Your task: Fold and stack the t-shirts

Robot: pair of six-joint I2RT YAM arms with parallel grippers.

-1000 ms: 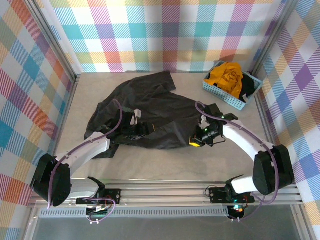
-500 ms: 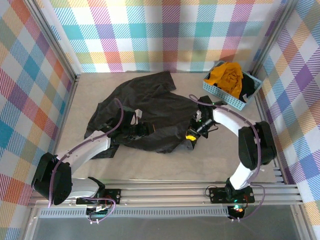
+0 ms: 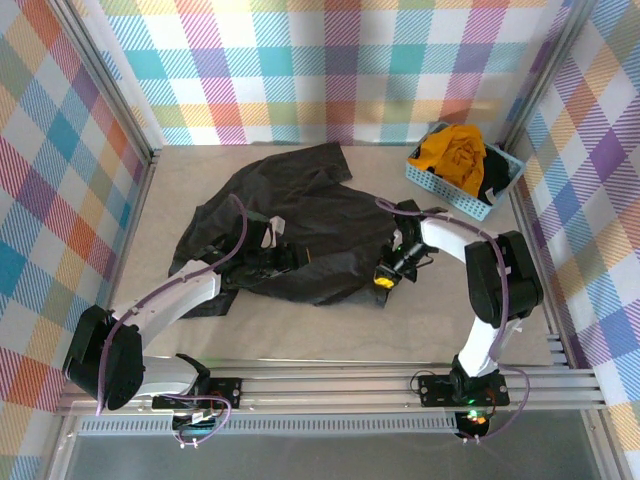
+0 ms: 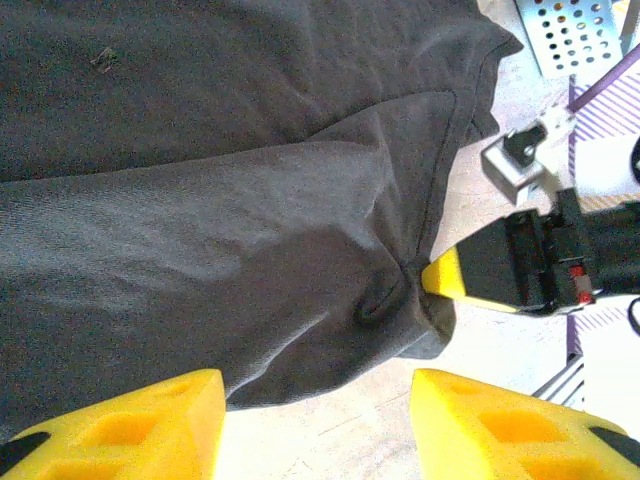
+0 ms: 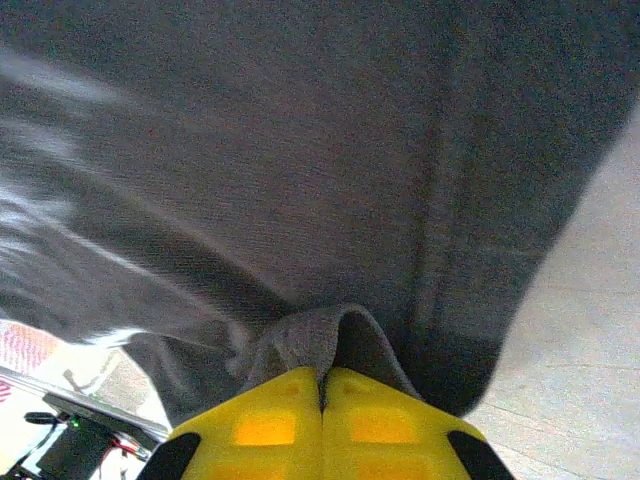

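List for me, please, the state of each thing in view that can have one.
dark t-shirt, unfolded, rumpled on the table, one edge pinched.
yellow t-shirt, bunched up in the basket.
basket, upright, holding shirts.
left hand, open, over the dark t-shirt's edge.
right hand, shut on the dark t-shirt's edge.

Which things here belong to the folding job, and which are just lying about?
Job: dark t-shirt, pinched by the right end effector; mustard-yellow t-shirt.
Lying about: light blue basket holding the yellow shirt; plaid walls.
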